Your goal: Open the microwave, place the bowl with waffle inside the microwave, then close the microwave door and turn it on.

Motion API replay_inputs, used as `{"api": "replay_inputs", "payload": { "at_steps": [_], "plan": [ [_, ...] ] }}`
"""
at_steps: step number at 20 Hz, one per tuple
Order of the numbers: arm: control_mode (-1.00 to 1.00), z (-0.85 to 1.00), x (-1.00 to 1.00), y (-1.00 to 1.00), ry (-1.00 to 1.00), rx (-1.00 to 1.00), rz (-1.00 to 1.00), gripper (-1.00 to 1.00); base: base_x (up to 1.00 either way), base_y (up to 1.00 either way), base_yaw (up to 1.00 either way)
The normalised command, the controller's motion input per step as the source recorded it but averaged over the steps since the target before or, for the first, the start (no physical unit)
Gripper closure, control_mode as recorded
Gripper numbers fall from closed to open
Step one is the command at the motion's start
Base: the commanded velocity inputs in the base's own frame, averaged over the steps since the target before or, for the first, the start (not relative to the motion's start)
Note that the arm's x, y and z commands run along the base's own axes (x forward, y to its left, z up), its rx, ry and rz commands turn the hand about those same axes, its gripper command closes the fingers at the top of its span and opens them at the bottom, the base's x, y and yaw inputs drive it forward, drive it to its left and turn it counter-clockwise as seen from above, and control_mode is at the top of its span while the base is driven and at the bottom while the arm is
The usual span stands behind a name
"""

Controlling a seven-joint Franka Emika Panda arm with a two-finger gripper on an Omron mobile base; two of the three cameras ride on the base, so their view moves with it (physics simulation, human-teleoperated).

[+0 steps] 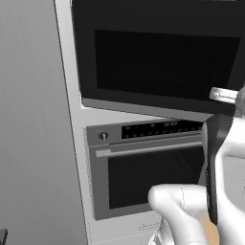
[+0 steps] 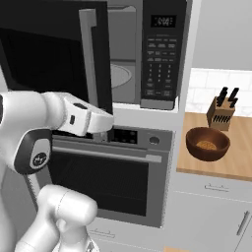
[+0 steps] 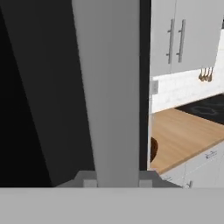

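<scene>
Door first: the microwave door [image 2: 54, 54] is a big black panel with dark glass, and it stands swung out toward the left. A long grey bar, the handle [image 2: 88, 59], runs up and down along its edge. The gripper [image 2: 101, 132] is at the bottom of that handle. In the hand view the grey bar goes straight up from between the finger tips, so the jaws look closed around it, only a little way apart.

Right of the door is the microwave [image 2: 157, 54], black, with its grey inside showing and a round plate in there. A strip of buttons runs down its right side. Under it sits a steel oven [image 2: 110, 182] with a bar handle that lies flat.

Further right is a wooden counter [image 2: 236, 157]. The bowl with waffle [image 2: 207, 143] sits on it, reddish brown and round. A knife block [image 2: 221, 113] stands just behind the bowl, by the white tile wall [image 2: 216, 83].
</scene>
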Motion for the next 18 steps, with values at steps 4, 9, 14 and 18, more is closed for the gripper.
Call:
{"api": "replay_inputs", "payload": {
  "at_steps": [4, 9, 14, 18],
  "plan": [
    [-1.00, 0.00, -1.00, 0.77, -0.27, -0.20, -0.09, 1.00, 0.00, 0.00, 0.00],
    [-1.00, 0.00, -1.00, 0.79, -0.33, -0.20, -0.07, 1.00, 0.00, 0.00, 0.00],
    [-1.00, -0.03, -1.00, 0.98, -0.33, -0.24, -0.06, 1.00, 0.00, 0.00, 0.00],
    [-1.00, -0.13, -0.82, 1.00, -0.18, -0.24, -0.06, 1.00, 0.00, 0.00, 0.00]
  ]
}}
